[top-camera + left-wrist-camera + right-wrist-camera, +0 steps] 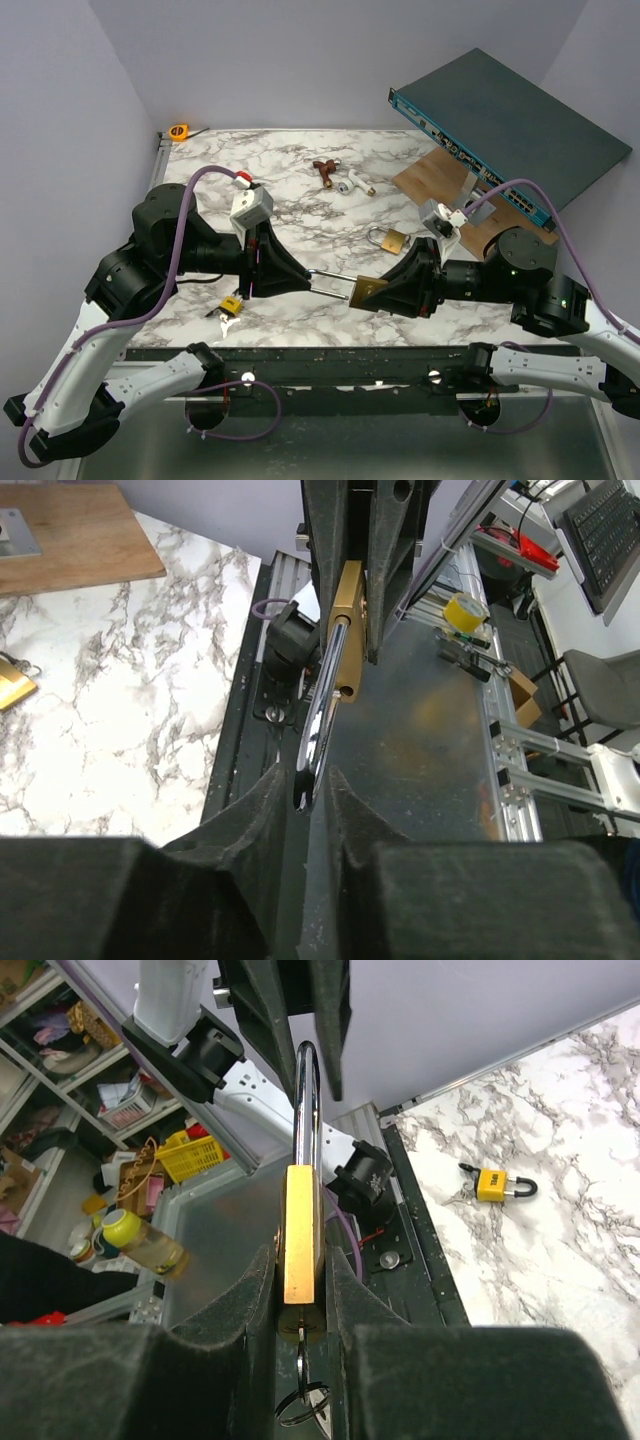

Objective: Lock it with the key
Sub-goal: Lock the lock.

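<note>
A brass padlock (366,291) with a long silvery shackle (330,284) hangs in the air between my two grippers, over the table's near edge. My right gripper (378,290) is shut on its brass body (300,1240). My left gripper (298,277) is closing on the far bend of the shackle (318,720), with the fingertips (270,785) close on either side. A small silvery key (303,1338) sits in the keyhole at the padlock's bottom, its ring (303,1405) dangling between the right fingers. The brass body also shows in the left wrist view (348,610).
A small yellow-and-black padlock (230,304) lies by the near left edge with small keys (224,320) beside it. Another brass padlock (392,240) lies mid-table. A brown item (324,172) and a white one (350,183) lie farther back. A network switch (510,130) on a wooden board (435,178) stands at the right.
</note>
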Controlling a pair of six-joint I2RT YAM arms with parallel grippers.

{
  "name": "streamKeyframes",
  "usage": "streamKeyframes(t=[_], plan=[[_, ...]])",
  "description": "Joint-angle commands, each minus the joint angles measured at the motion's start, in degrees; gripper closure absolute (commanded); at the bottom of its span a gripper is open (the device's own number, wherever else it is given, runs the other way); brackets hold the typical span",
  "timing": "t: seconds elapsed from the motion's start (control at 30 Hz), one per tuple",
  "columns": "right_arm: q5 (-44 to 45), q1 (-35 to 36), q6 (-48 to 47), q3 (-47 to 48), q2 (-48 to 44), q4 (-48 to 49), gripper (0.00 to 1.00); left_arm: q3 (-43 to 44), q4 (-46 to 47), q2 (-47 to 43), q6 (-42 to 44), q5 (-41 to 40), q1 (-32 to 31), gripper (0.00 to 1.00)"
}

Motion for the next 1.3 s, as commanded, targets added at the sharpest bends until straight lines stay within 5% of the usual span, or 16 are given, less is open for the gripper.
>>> streamKeyframes(t=[0.0, 0.1, 0.8, 1.27], plan=[[1.57, 0.12, -0.66, 2.38, -0.59, 2.58, 0.99, -0.04, 2.28, -0.63, -0.92, 2.60, -0.10, 0.86], [1.43, 0.14, -0.72, 2.67, -0.26, 2.60, 0.99, -0.45, 2.39, -0.38, -1.27, 2.51, -0.11, 1.00], [-16.30, 0.07, -7.32, 4.44, 6.07, 14.73, 0.99, -0.01, 6.60, -5.45, -8.32, 4.20, -0.10, 1.00], [-9.54, 0.08, -4.68, 5.74, 8.51, 16.05, 0.99, -0.43, 6.66, -6.99, -7.32, -2.24, -0.11, 1.00]])
